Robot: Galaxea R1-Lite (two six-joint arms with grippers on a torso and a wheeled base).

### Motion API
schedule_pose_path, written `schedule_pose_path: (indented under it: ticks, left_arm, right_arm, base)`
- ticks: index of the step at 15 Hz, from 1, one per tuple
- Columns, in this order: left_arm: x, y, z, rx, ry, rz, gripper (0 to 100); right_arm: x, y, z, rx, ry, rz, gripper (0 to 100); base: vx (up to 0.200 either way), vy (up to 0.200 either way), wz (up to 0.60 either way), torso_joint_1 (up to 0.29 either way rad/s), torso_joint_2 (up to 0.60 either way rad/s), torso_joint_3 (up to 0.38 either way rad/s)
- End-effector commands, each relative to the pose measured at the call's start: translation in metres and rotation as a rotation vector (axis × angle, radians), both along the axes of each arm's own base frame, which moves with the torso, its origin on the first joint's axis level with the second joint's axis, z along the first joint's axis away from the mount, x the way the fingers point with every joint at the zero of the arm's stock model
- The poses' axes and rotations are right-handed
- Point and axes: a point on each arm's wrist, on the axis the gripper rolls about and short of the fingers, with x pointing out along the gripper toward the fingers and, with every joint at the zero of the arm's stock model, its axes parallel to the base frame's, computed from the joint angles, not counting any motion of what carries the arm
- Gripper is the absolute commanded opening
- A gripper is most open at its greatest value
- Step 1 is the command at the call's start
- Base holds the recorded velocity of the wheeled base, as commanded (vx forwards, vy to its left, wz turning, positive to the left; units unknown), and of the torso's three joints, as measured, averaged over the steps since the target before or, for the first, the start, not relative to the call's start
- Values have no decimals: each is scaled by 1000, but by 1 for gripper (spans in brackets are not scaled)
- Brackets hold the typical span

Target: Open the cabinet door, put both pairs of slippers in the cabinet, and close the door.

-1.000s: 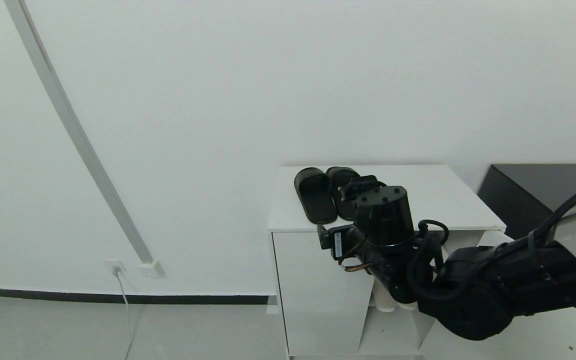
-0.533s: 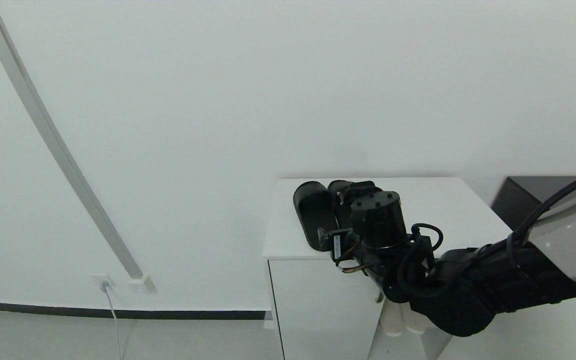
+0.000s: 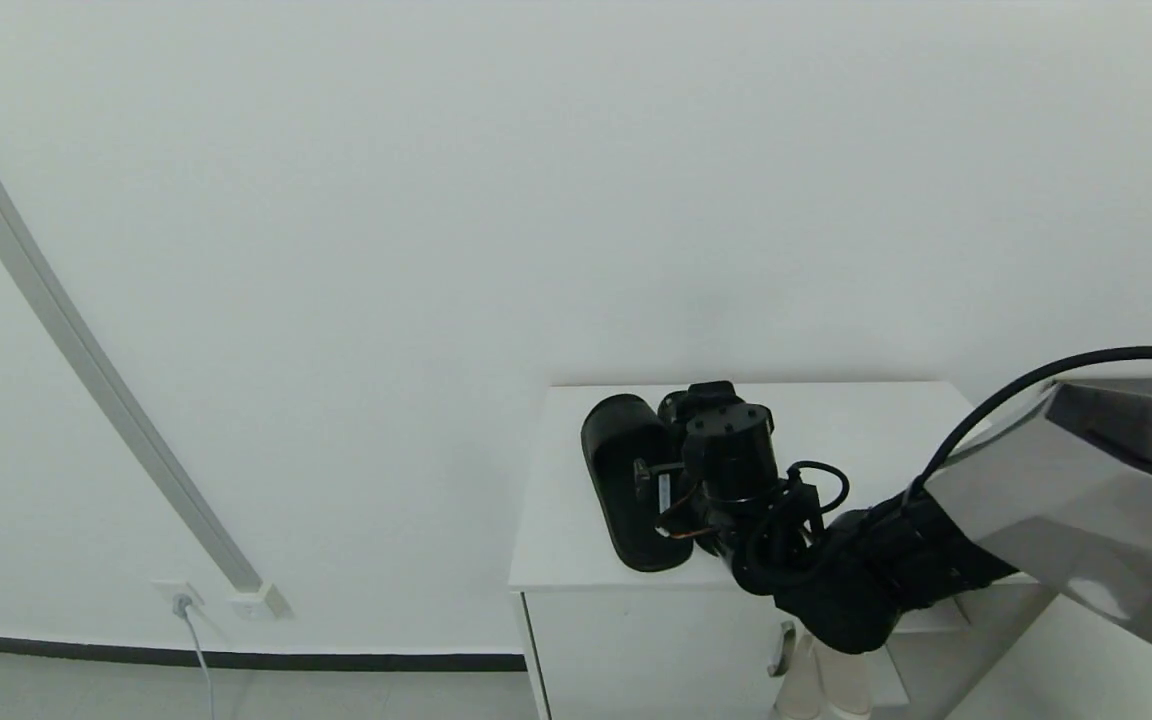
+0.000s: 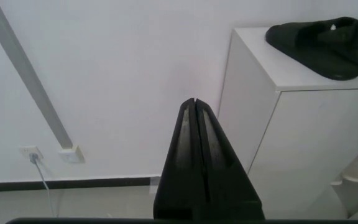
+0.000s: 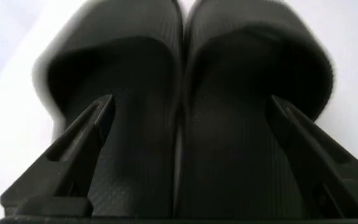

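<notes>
Head view: black slippers (image 3: 626, 485) atop white cabinet (image 3: 558, 525) against white wall (image 3: 386, 250)

Right arm (image 3: 866, 585) stretched forward, right claw (image 5: 191, 102) spread wide; left claw (image 4: 195, 109) pressed closed

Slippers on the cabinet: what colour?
The slippers are plain black; the right wrist view shows them best.

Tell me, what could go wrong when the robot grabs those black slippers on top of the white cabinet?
1. The right gripper is open, and its fingers straddle both black rubber slippers. If it squeezes unevenly, one slipper might slide out and drop.
2. The slippers lie close to the front edge of the white cabinet's flat top. A bump could push one off onto the floor.
</notes>
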Motion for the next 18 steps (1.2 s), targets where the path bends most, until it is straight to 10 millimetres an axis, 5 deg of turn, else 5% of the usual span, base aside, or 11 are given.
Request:
schedule_pose_path:
  ticks: [1, 6, 15, 16, 18]
  left_arm:
    - [0, 0, 0, -1, 0, 2, 0]
    - [0, 0, 0, -6, 0, 2, 0]
    - [0, 0, 0, -7, 0, 2, 0]
    - [0, 0, 0, -7, 0, 2, 0]
    - [0, 0, 0, -7, 0, 4, 0]
  right_arm:
    - [19, 5, -17, 5, -13, -20, 100]
    - [47, 9, -31, -11, -84, -37, 100]
    - [62, 13, -31, -7, -115, -19, 100]
    - [62, 13, -31, -7, -115, -19, 0]
    - [62, 13, -31, -7, -115, -19, 0]
  base:
    - [0, 0, 0, 0, 0, 0]
    - [0, 0, 0, 0, 0, 0]
    - [0, 0, 0, 0, 0, 0]
    - [0, 0, 0, 0, 0, 0]
    - [0, 0, 0, 0, 0, 0]
